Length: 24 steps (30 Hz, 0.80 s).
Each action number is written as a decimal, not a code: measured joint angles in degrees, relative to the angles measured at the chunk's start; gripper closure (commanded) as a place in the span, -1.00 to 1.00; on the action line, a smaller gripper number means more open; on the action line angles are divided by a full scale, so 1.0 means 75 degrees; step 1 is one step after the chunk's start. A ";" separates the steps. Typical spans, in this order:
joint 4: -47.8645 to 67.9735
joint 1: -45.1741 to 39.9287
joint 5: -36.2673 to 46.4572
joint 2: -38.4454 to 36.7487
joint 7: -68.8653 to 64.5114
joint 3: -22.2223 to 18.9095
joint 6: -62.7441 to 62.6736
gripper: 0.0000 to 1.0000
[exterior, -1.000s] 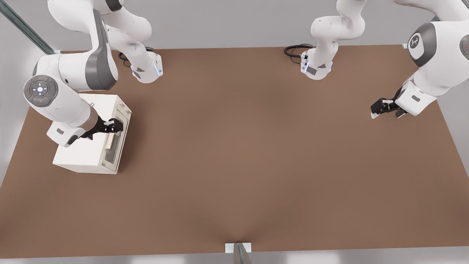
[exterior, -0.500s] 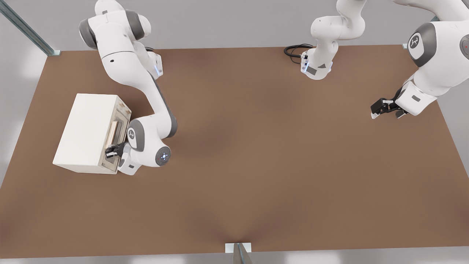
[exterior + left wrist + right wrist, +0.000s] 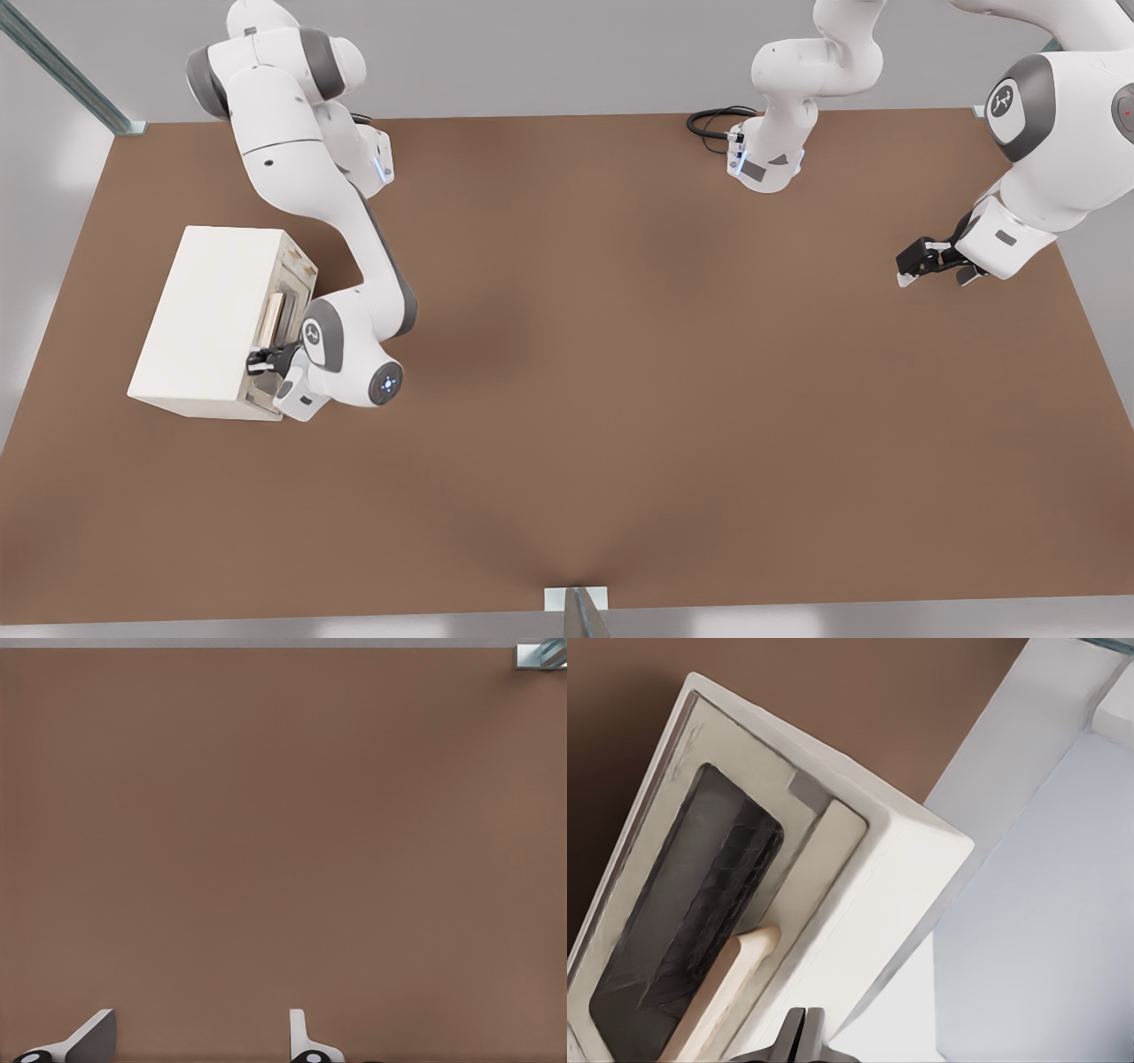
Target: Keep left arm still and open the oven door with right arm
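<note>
The cream-white oven (image 3: pixel 208 319) stands on the brown table at the front view's left. Its oven door (image 3: pixel 285 306) faces the front view's right and lies flush against the oven front (image 3: pixel 647 904). The door's tan bar handle (image 3: pixel 722 992) runs along the window (image 3: pixel 700 904). The right arm (image 3: pixel 354 350) reaches down in front of the oven. Its black gripper (image 3: pixel 263 361) sits at the door's near end by the top edge. In the right wrist view the gripper (image 3: pixel 803 1032) is shut, its fingers pressed together beside the handle's end, with nothing between them.
The right arm's base (image 3: pixel 359 168) stands behind the oven. The left arm (image 3: pixel 1028 133) hangs at the front view's right with its gripper (image 3: pixel 930 261) over the table edge. A black cable (image 3: pixel 713 120) coils by its base. A metal post (image 3: pixel 576 610) marks the near edge.
A second ago the right arm hung over the oven top. It swung round to the door side, and since half a second ago the gripper has shifted slightly toward the oven.
</note>
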 measured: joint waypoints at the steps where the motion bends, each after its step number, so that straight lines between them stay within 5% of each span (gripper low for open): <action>1: -0.0494 0.0007 0.0000 -0.0282 0.0081 -0.0001 0.0095 1.00; 24: -0.1645 0.0026 -0.0015 -0.0571 0.1390 -0.0149 0.1064 1.00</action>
